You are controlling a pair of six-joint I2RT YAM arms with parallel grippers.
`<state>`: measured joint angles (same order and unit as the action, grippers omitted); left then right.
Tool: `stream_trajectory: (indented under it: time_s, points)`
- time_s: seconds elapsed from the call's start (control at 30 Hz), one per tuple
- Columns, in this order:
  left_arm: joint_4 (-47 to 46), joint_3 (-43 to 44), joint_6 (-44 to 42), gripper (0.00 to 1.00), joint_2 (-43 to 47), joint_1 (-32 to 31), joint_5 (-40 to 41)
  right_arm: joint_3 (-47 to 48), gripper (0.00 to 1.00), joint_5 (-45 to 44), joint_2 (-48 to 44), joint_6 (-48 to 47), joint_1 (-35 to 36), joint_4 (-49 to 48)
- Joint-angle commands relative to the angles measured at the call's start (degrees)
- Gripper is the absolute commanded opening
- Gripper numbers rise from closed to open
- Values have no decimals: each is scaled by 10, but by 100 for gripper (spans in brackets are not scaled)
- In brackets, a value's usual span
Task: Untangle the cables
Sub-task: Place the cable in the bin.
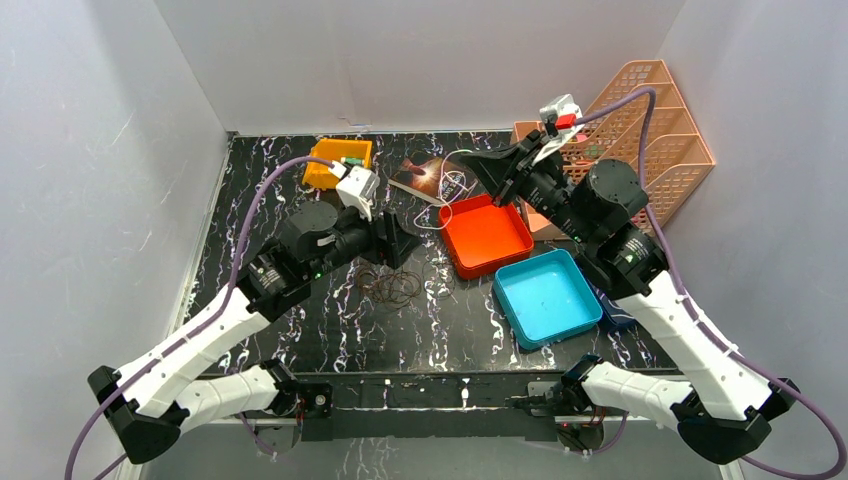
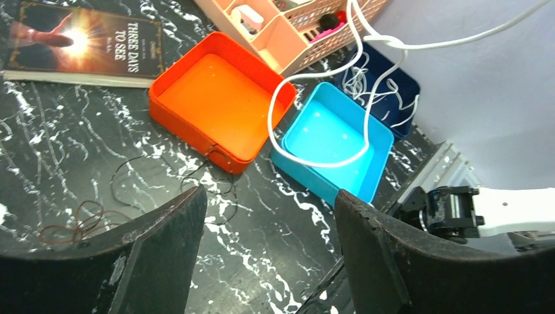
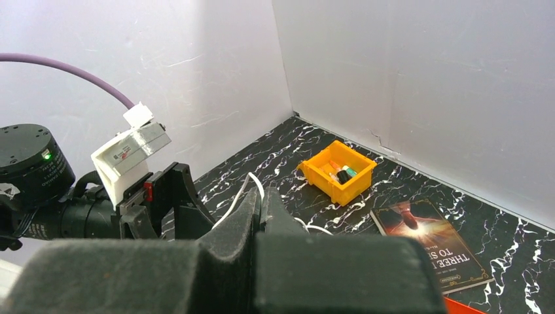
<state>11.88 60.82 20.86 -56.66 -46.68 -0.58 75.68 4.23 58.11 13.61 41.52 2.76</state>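
Bright, even, diffuse light falls from above in all three views. In the top view, the plain white enclosure walls (image 1: 420, 60) are lit evenly. In the left wrist view, small glare spots are seen in the shallow square blue plastic tray (image 2: 327, 134) at centre right. The thin white cable (image 2: 393, 43) shows low contrast against the pale wall at upper right. The matte black left gripper (image 2: 269, 196) along the lower edge is rendered soft. In the right wrist view, the matte black right gripper (image 3: 260, 203) at lower centre is out of focus. The dark-covered paperback book (image 3: 435, 245) at lower right is legible.
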Motion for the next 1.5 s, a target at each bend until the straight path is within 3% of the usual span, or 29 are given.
stream_trajectory:
  time_s: [0.0,0.2,0.5,0.9,1.17,1.33,1.47]
  points:
    - [-70,-18,41,69,30,1,-43,-3,0,-4,-14,6,0,-39]
    - [-128,-47,80,69,66,1,-67,-15,0,-19,-17,6,0,-48]
    - [-209,-101,213,80,65,1,-22,-16,0,-5,-12,18,0,-56]
    - [-232,-71,240,78,-3,1,8,-25,0,14,-12,31,0,-64]
    - [-237,-73,251,61,-15,1,27,-29,0,21,-10,37,0,-67]
    - [-222,-65,240,29,-16,1,35,-30,0,18,-12,38,0,-65]
    - [-174,-50,214,9,-9,1,56,-29,0,-11,-26,27,0,-61]
